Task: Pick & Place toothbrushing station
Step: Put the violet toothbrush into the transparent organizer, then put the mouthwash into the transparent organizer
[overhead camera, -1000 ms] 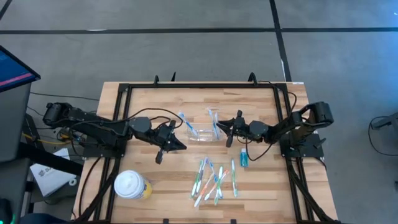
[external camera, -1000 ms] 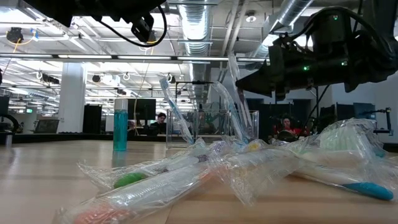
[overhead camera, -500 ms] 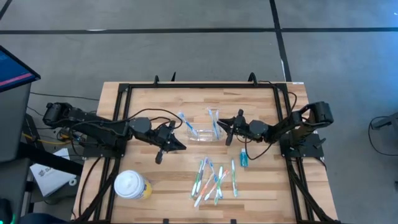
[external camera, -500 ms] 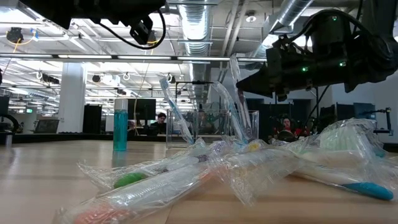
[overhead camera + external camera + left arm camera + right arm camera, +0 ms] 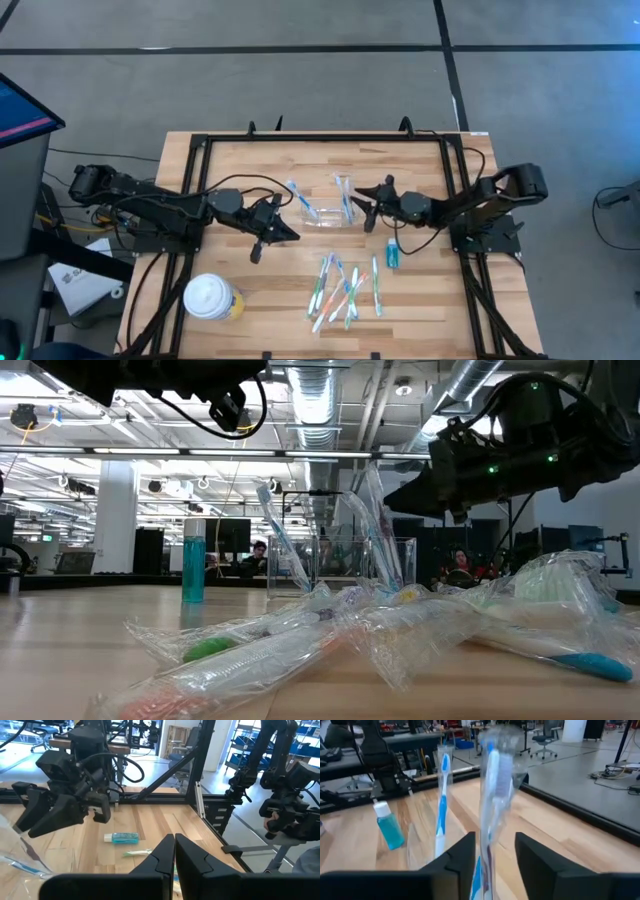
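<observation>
The toothbrushing station is a clear oblong holder standing on the table's middle, also seen in the low view. Wrapped toothbrushes stand slanted in it: one at its left end and others at its right end. My right gripper is level at the holder's right end, open. Its fingers stand on either side of a wrapped blue-and-white toothbrush. My left gripper hovers shut, near and left of the holder, holding nothing. My right gripper comes level from the table's right, with its open fingers on either side of the upright wrapped toothbrush's lower shaft. The wrapper runs close by one finger. I cannot tell whether it touches.
A small blue bottle stands near and right of the holder. Several wrapped toothbrushes lie in a pile toward the near edge. A yellow cup with a white lid stands near left. A black frame runs around the table.
My right gripper has opened and let go of the wrapped toothbrush at the holder's right end. Its wrist has tipped up a little. The toothbrush stays standing in the holder, leaning slightly differently. My left arm has kept still.
</observation>
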Motion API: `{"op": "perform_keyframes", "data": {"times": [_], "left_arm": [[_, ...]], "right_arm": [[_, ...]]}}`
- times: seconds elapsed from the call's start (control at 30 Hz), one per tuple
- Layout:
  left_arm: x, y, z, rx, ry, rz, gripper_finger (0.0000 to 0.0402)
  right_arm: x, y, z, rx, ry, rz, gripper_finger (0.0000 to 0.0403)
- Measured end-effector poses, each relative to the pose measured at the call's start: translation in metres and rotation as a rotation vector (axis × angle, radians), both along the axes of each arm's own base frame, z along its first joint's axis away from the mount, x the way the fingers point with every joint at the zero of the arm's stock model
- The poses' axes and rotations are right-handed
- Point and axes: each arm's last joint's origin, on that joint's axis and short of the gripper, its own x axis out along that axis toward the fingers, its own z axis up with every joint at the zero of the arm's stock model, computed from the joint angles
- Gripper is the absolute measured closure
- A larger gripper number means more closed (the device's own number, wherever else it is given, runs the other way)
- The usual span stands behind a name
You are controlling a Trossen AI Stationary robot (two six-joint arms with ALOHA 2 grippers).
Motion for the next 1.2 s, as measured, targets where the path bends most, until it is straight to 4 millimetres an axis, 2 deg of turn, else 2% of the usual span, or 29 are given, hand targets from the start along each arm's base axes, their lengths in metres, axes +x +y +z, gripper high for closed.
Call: {"op": "perform_keyframes", "data": {"times": [0.17,0.33,0.67,0.8,1.2], "left_arm": [[0.0,0.0,0.0,0.0,0.0,0.0,0.0395],[0.0,0.0,0.0,0.0,-0.001,0.0,0.0395],[0.0,0.0,0.0,0.0,-0.003,0.0,0.0395],[0.0,0.0,0.001,0.0,-0.009,-0.001,0.0395],[0.0,0.0,0.001,0.001,-0.01,-0.001,0.0395]], "right_arm": [[-0.003,0.0,0.011,-0.035,-0.006,0.004,0.023],[-0.012,0.0,0.021,0.042,0.0,-0.006,0.0219],[-0.04,0.012,0.027,0.347,0.164,-0.035,0.0251],[-0.045,0.019,0.03,0.47,0.264,0.006,0.0264],[-0.048,0.038,0.035,0.67,0.456,0.189,0.0282]]}}
